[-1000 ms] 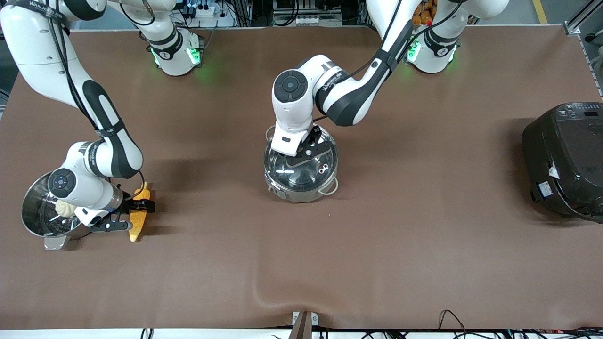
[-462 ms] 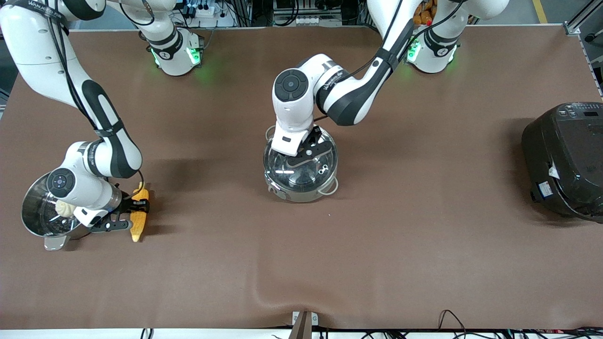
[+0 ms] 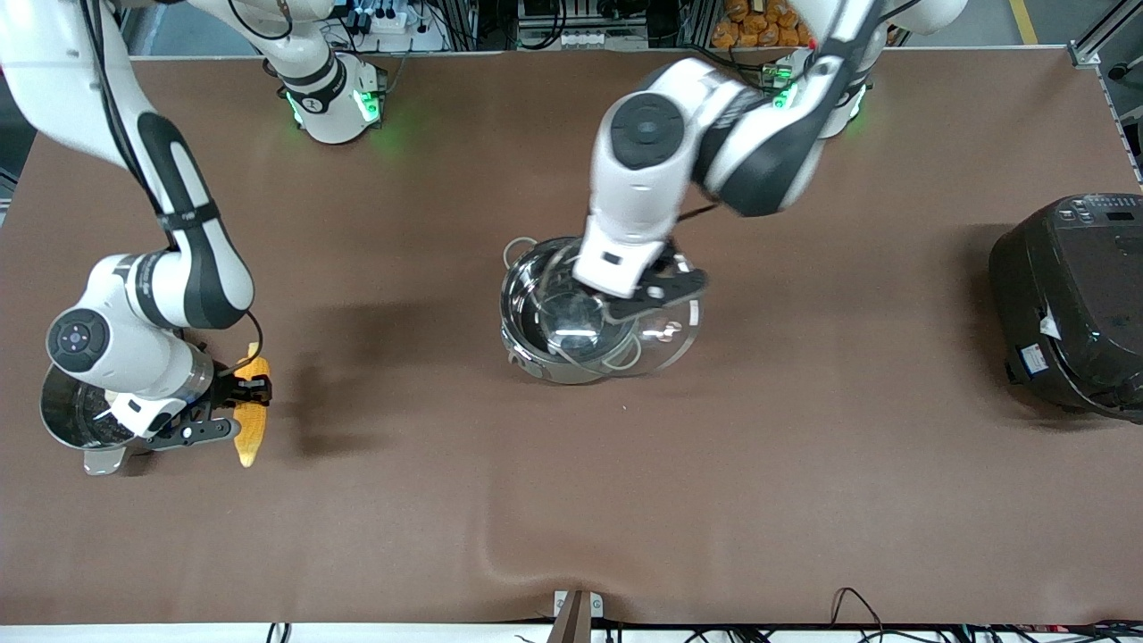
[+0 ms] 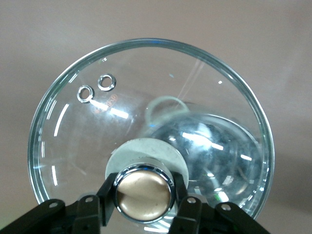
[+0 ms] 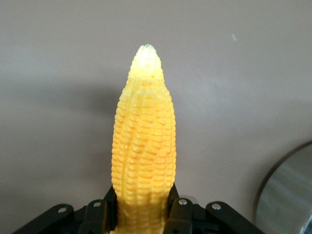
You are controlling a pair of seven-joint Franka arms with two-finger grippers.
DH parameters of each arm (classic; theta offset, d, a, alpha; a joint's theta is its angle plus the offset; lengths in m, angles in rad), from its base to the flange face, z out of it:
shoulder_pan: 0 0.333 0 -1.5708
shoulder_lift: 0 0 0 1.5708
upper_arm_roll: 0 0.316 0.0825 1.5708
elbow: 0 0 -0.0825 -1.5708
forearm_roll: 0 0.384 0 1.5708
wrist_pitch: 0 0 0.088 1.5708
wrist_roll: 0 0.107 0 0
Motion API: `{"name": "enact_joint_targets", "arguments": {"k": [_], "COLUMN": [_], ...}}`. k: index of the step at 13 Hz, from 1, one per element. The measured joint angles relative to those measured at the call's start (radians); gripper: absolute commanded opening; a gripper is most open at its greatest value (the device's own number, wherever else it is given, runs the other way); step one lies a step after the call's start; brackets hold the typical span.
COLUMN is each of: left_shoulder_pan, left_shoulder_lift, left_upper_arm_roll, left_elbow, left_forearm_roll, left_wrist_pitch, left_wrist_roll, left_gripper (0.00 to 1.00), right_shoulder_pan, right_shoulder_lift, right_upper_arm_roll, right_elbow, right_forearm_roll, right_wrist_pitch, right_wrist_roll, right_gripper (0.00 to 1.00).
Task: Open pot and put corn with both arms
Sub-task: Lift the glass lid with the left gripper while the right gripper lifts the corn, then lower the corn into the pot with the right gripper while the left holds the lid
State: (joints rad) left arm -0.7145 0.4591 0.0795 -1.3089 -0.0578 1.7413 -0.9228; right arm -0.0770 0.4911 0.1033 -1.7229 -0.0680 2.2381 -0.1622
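In the front view you see the left claw (image 3: 659, 299) over the pot (image 3: 558, 313), which stands mid-worktop with its mouth uncovered; the glass lid (image 3: 656, 330) hangs from the claw, raised and offset toward the left arm's end of the worktop, overlapping the pot's rim. That view hides the grip itself. Consult the left wrist view: there the claw's fingers (image 4: 105, 204) are clamped on either side of the coppery knob (image 4: 144, 197), and the pot's steel interior shows through the glass. At the right arm's end of the worktop, the front view shows the right claw (image 3: 246, 393) closed on the corn (image 3: 250, 420), beside the steamer pot (image 3: 67, 424), which the arm partly covers. The right wrist view confirms the fingers (image 5: 178, 214) pinching the thick end of the cob, the tapered pale tip pointing away, with brown worktop (image 3: 804, 446) under it; whether the cob touches the worktop you cannot tell. A black cooker (image 3: 1072, 304) sits at the left arm's end. Compared with one second ago: the lid has left the pot and shifted sideways with the left arm, and the right claw, then spread around the corn, has closed on it.
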Motion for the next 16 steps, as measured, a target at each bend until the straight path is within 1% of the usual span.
{"name": "enact_joint_targets", "arguments": {"k": [2,4,6,8,10,13,16], "left_shoulder_pan": [0.094,0.181,0.254,0.309,0.328,0.329,0.329], "left_shoulder_lift": [-0.033,-0.046,-0.047,-0.049,-0.058,-0.08,-0.086], "left_upper_arm_roll": [0.002,0.003,0.003,0.003,0.002,-0.001,-0.004], "left_elbow": [-0.018,-0.061,-0.115,-0.188,-0.293,-0.486,-0.655], "left_forearm_roll": [0.001,0.002,0.002,0.002,0.002,0.007,0.018], "left_wrist_pitch": [-0.061,-0.068,-0.063,-0.01,0.105,0.343,0.568], "left_wrist_roll": [0.168,0.3,0.397,0.457,0.468,0.468,0.468], "left_gripper": [0.0,0.0,0.0,0.0,0.0,0.0,0.0], "right_shoulder_pan": [0.064,0.147,0.256,0.353,0.45,0.571,0.668], "right_shoulder_lift": [-0.036,-0.045,-0.045,-0.04,-0.016,0.032,0.047], "right_upper_arm_roll": [0.036,0.074,0.082,0.084,0.084,0.081,0.081], "right_elbow": [0.062,0.136,0.173,0.189,0.207,0.232,0.244], "right_forearm_roll": [0.001,0.001,-0.007,-0.067,-0.117,-0.135,-0.212], "right_wrist_pitch": [-0.06,-0.118,-0.133,-0.132,-0.112,-0.037,-0.019], "right_wrist_roll": [0.002,0.005,0.005,0.004,0.005,0.038,0.184], "right_gripper": [0.0,0.0,0.0,0.0,0.0,0.0,0.0]}}
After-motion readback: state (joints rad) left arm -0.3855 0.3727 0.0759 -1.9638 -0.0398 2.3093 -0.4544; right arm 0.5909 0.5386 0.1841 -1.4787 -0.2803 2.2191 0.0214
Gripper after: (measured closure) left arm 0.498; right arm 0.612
